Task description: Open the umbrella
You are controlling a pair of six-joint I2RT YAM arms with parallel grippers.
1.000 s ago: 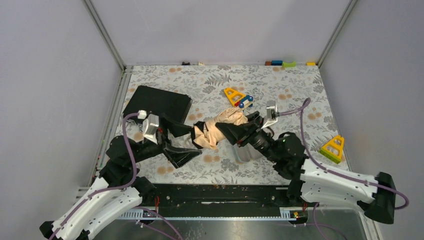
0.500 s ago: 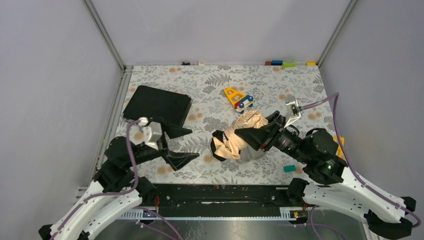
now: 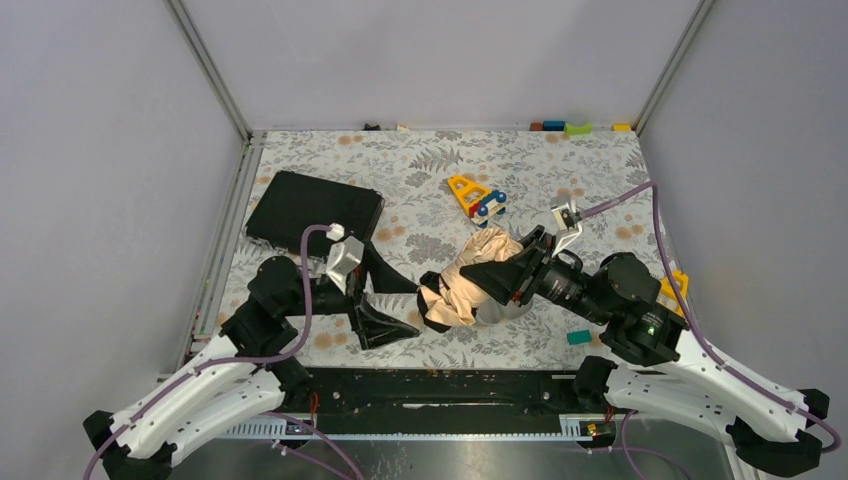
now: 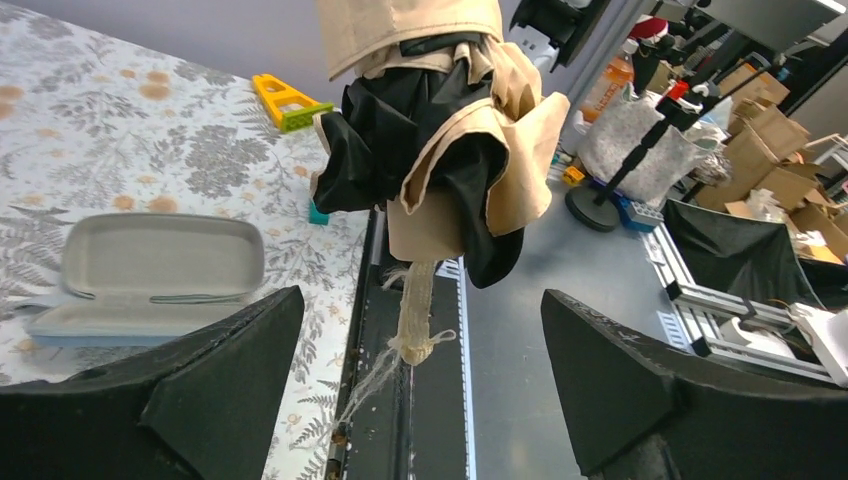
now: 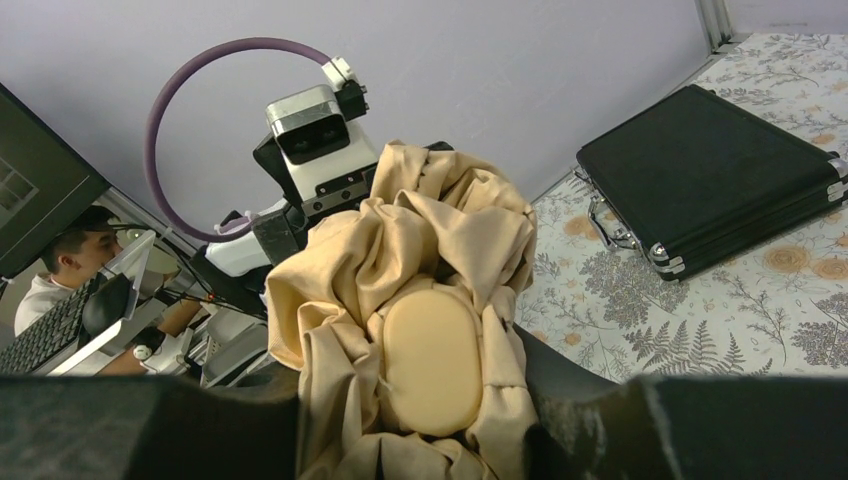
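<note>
Label on the orange bottle [image 4: 617, 75] beyond the table too blurred to read; other writing too small to make out. Umbrella [image 3: 466, 287] folded, peach-tan bundle with black underside showing, held up over the near centre of the floral table [image 3: 420, 160]; right gripper [image 3: 492, 277] clamped on it, fingers [image 5: 150, 430] pressed to both sides of the fabric; cream end cap [image 5: 432, 360] facing the right wrist camera; frayed strap [image 4: 415, 320] dangling from the bundle. Left gripper [image 3: 398, 305] spread wide apart just left of the umbrella, touching nothing. Grey glasses case [image 4: 150, 265] flat on the table under the bundle, mostly hidden from above by the fabric and the right gripper. Black case [image 3: 315, 208] shut, far left, well apart; yellow wheeled toy [image 3: 475, 193] just beyond the umbrella, not touching; teal block [image 3: 578, 337] near the right front edge; second yellow triangle [image 3: 672, 288] at right, half hidden behind the right arm; small coloured blocks [image 3: 565, 127] along the far edge.
</note>
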